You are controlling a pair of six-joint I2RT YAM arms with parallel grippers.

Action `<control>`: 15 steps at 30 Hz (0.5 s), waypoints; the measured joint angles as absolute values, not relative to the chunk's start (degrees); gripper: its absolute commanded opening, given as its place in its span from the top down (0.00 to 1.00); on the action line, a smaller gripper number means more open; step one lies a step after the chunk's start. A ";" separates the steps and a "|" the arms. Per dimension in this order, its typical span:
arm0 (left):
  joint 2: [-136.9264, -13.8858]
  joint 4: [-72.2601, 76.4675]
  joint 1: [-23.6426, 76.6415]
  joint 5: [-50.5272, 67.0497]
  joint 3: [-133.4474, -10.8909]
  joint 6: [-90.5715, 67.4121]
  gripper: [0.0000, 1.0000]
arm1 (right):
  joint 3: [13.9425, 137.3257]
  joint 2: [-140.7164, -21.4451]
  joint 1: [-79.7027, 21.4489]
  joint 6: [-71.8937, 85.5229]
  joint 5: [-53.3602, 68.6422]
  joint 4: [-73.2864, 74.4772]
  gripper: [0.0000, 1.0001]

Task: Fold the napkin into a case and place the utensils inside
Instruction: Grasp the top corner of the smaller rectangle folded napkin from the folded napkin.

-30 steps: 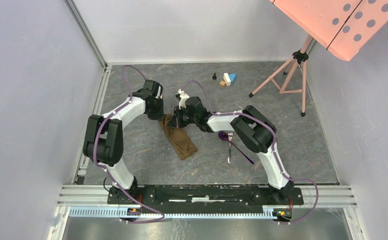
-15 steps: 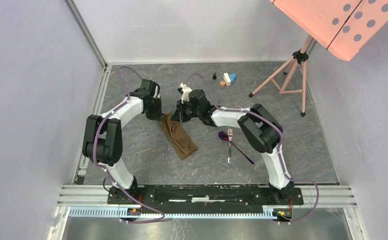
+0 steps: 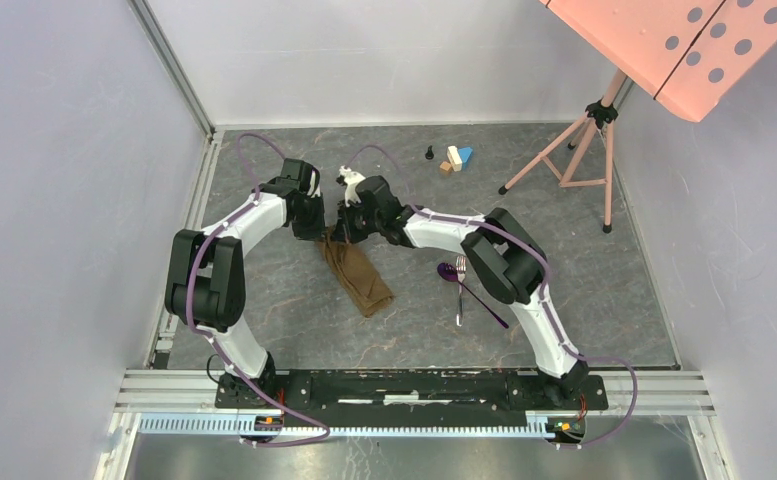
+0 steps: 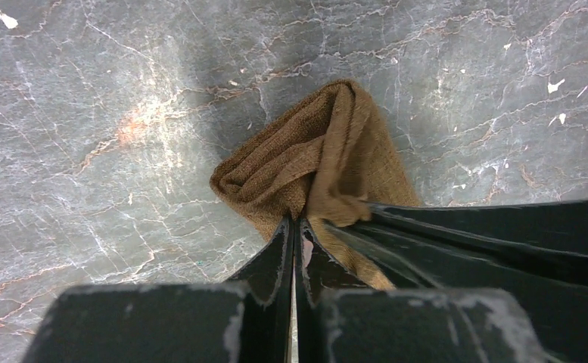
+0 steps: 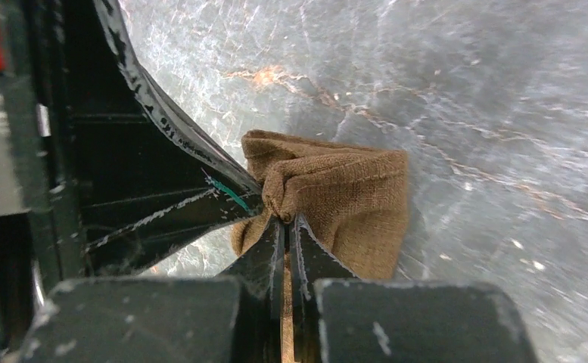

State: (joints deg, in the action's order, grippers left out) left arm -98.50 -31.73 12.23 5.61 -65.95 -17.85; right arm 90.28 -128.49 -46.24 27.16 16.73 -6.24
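Top external is showing left tool (image 3: 324, 236) and right tool (image 3: 342, 234) clamping the napkin (image 3: 364, 284) by its far end, its length running near-right.

The grey marbled table (image 3: 294, 320) carries a brown napkin (image 3: 362, 282), folded into a narrow strip that lies aslant just off centre toward 8 o'clock. At 4 o'clock lie a purple spoon (image 3: 449, 271) and a fork (image 3: 459, 295), the spoon's handle crossing the fork. Toward 12 o'clock sit small blocks (image 3: 454, 158) and a black piece (image 3: 429, 153). At 2 o'clock stand pink tripod legs (image 3: 549, 153).
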 measured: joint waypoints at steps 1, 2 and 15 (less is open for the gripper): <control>-98.50 -31.73 12.23 5.63 -65.95 -17.85 0.98 | 91.13 -129.43 -46.54 27.33 16.99 -6.17 0.89; -98.50 -31.75 12.23 5.63 -65.95 -17.82 0.98 | 91.55 -130.19 -46.78 27.55 17.34 -6.26 0.85; -98.50 -32.75 12.23 5.58 -65.95 -17.82 0.98 | 85.54 -128.70 -46.33 29.06 20.78 -12.88 0.58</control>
State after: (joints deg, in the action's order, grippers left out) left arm -98.50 -32.75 12.23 5.58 -65.95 -17.82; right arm 85.54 -128.70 -46.33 29.06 20.78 -12.88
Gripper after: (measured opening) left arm 0.032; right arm 0.406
